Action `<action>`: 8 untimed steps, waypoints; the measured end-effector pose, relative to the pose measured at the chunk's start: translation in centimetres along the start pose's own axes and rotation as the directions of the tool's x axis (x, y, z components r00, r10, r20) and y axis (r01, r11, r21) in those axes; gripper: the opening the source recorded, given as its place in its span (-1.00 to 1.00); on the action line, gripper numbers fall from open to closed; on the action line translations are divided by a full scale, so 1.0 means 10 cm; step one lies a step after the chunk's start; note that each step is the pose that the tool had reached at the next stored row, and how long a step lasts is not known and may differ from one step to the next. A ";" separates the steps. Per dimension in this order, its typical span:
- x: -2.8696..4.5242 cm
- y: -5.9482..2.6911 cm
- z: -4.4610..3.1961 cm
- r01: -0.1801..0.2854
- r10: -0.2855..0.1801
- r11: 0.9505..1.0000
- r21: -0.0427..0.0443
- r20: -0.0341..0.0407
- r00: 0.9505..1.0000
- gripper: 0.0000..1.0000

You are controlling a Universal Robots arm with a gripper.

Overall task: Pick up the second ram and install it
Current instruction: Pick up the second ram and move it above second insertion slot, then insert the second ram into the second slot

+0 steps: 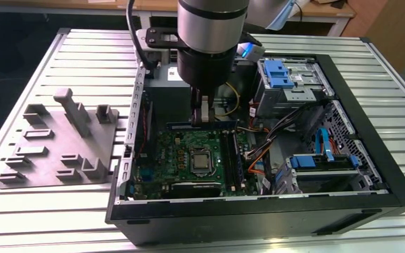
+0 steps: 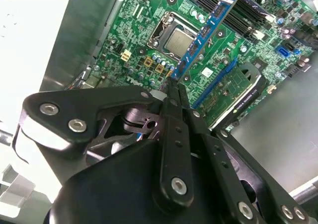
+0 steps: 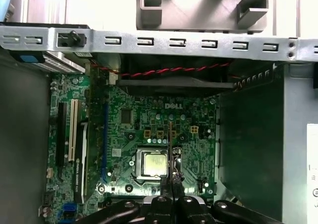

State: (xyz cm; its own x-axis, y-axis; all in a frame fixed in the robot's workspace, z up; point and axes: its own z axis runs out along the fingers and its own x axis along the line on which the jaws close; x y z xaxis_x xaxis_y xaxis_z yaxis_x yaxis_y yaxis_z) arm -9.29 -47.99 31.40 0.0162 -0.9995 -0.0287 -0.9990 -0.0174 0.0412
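A pale ribbed metal table is spanning the exterior view. An open black computer case is lying on it across the centre and right, and a grey moulded holder tray is sitting at centre left, just beside the case.

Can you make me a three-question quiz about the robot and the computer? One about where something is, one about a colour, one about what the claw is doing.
1. Where is the grey holder plate? A) on the floor B) on the table beside the computer case C) on the arm
2. What colour is the second ram? A) blue B) red C) yellow
3. The gripper is: A) open, empty B) shut on a cable C) shut on the second ram
Answers: 1 B, it lies at the exterior view's left of the case. 2 A, blue in the second wrist view. 3 C, it pinches the ram's middle above the motherboard.
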 end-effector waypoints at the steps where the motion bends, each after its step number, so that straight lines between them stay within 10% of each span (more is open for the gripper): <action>1: 0.000 0.000 0.015 0.000 0.000 1.000 0.000 0.000 1.000 -0.77; 8: 0.002 -0.002 0.055 0.000 0.000 1.000 0.000 0.000 1.000 -0.77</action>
State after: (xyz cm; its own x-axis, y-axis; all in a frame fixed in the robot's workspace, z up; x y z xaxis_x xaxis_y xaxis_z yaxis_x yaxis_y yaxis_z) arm -9.29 -47.99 30.84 0.0162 -0.9995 -0.0287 -0.9990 -0.0174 0.0412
